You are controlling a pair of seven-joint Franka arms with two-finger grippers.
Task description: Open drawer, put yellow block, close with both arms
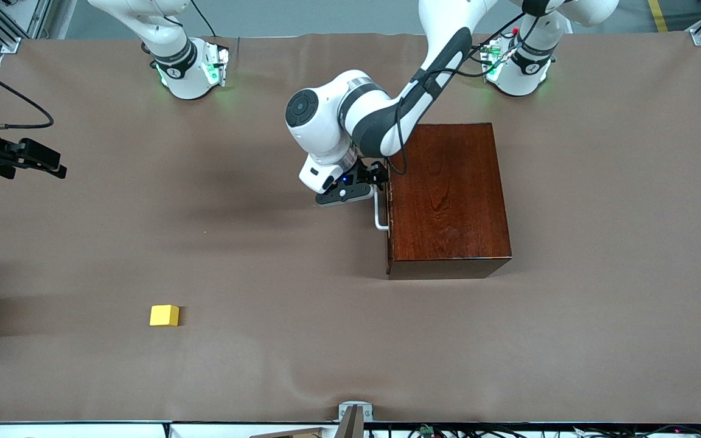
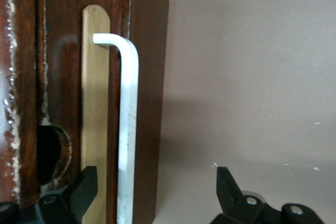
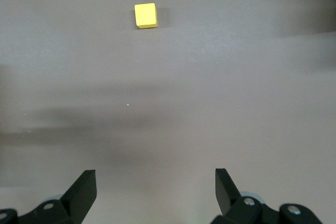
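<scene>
The mahogany box stands toward the left arm's end of the table with its drawer shut. The drawer's white loop handle faces the right arm's end. My left gripper is open at the handle. In the left wrist view its fingers straddle the white handle without closing on it. The yellow block lies on the table nearer to the front camera, toward the right arm's end. My right gripper is open and empty above the table; its wrist view shows the yellow block some way off.
The brown table cover spreads between the block and the box. A metal bracket sits at the table's edge nearest the front camera. The arm bases stand along the farthest edge.
</scene>
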